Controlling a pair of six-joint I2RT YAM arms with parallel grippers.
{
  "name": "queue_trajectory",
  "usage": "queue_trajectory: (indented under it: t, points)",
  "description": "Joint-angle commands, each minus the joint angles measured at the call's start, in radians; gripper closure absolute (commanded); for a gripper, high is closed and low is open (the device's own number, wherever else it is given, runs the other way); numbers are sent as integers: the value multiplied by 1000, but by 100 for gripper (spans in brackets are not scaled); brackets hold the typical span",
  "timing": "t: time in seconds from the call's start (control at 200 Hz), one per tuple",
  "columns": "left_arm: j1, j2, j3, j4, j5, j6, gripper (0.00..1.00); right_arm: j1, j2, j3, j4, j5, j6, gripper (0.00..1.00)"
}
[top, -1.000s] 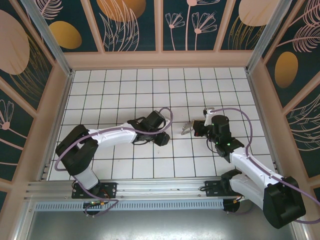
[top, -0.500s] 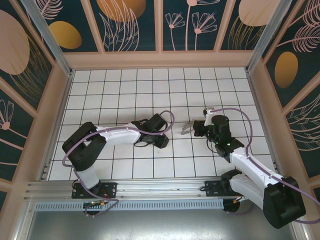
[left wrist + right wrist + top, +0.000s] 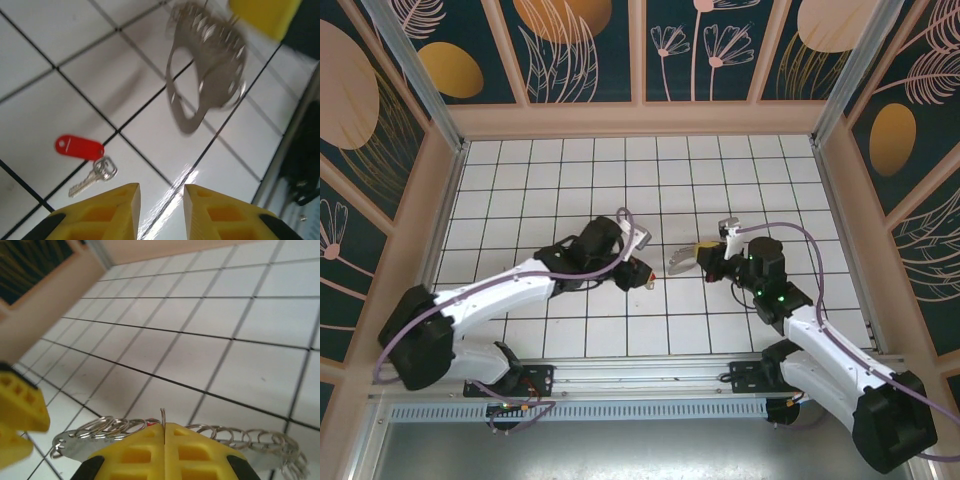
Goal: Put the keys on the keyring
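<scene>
A red plastic tag [image 3: 79, 147] and a small silvery key [image 3: 95, 176] joined to it lie on the white tiles, just ahead and left of my left gripper [image 3: 161, 200]. That gripper is open, with nothing between its yellow fingers. In the top view the red tag [image 3: 648, 283] lies just below the left gripper [image 3: 642, 268]. The keyring [image 3: 205, 70], a grey metal loop strung with several small split rings, hangs above the floor. My right gripper [image 3: 164, 426] is shut on one of its rings; the keyring [image 3: 678, 260] sticks out left of the right gripper [image 3: 704, 252].
The floor is white tiles with dark grout lines [image 3: 570, 190]. Tan walls [image 3: 640, 118] box it in on three sides. A metal rail [image 3: 620, 378] runs along the near edge by the arm bases. The left gripper's yellow finger [image 3: 20, 410] shows at the right wrist view's left edge.
My left arm has stretched out and its gripper has risen, its jaws a little narrower. The right gripper has carried the keyring slightly left. The red tag now shows beside the left gripper.
</scene>
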Motion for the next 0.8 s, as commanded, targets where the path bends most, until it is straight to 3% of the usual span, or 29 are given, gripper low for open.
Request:
queue_trajectory:
  t: [0.0, 0.32, 0.621, 0.791]
  points:
    - [24, -75, 8, 9, 64, 40, 70, 28, -17, 0, 102, -125, -85, 100]
    - [62, -168, 74, 36, 152, 47, 68, 79, -14, -8, 251, -287, -95, 100]
    - [76, -187, 87, 94, 275, 57, 74, 114, 28, -3, 441, -408, -10, 100]
    - [76, -183, 83, 130, 374, 58, 68, 117, 68, -8, 600, -431, 80, 100]
